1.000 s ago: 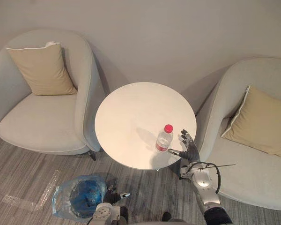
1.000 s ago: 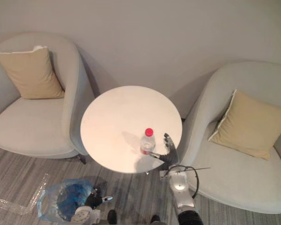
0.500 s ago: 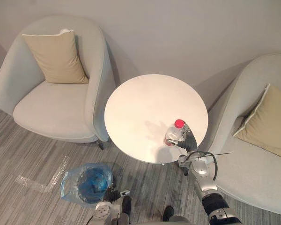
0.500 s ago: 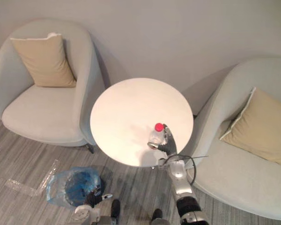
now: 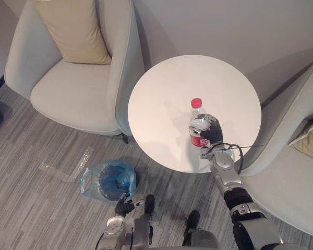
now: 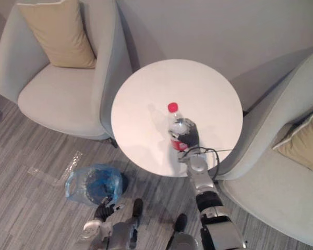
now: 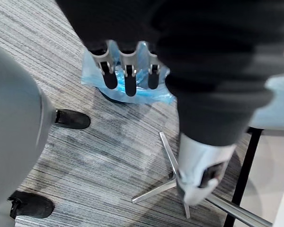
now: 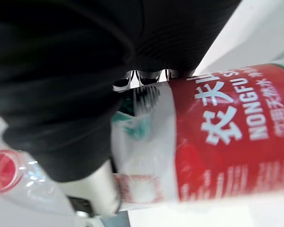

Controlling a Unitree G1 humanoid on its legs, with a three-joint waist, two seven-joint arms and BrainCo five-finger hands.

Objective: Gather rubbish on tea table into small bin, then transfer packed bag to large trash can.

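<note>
A clear plastic bottle [image 5: 196,115] with a red cap and red label stands upright near the front right edge of the round white tea table [image 5: 167,88]. My right hand [image 5: 212,133] is wrapped round its middle, fingers curled just above the label [image 8: 227,127]. On the floor to the table's front left sits the small bin [image 5: 109,180], lined with a blue bag. My left hand [image 5: 123,204] hangs low just in front of that bin. Its straight fingers [image 7: 128,78] point at the blue bag [image 7: 132,97] without touching it.
A pale armchair [image 5: 73,94] with a tan cushion stands left of the table, close to the bin. A second armchair [image 5: 297,172] flanks the table on the right. A clear plastic strip [image 5: 68,167] lies on the striped floor left of the bin.
The camera has shifted, so the whole scene sits differently. My right hand went from open beside the bottle to curled round it. The left hand stays by the bin.
</note>
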